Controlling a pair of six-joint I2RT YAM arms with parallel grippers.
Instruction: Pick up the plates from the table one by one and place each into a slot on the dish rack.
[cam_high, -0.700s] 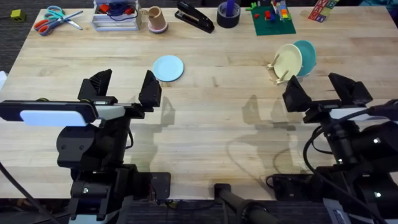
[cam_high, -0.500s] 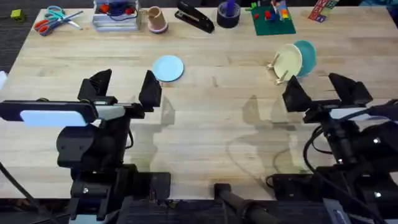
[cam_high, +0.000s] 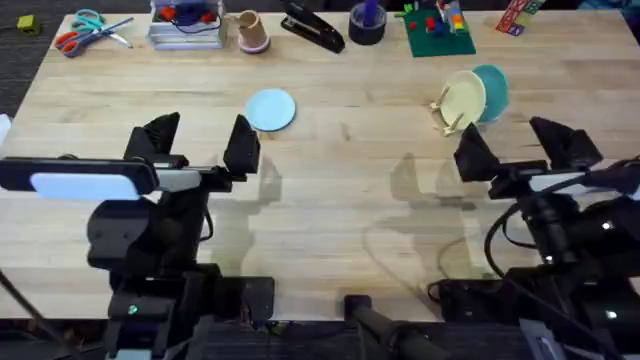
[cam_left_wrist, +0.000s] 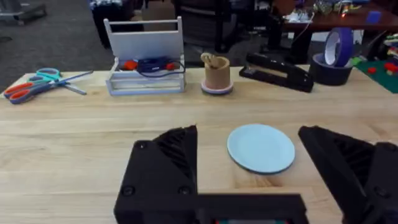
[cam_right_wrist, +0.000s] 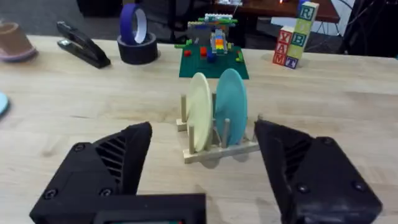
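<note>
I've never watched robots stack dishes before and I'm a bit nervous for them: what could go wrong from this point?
The pale blue plate lies flat on the table, so the open left hand may struggle to get under its thin rim and could just push it along.

The dish rack is small and already holds a cream plate and a teal plate. Sliding in a third could bump those or shift the light rack.

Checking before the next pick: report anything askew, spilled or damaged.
Nothing stands out. The cream plate and teal plate stand upright in the dish rack; the pale blue plate lies flat on the table.
</note>
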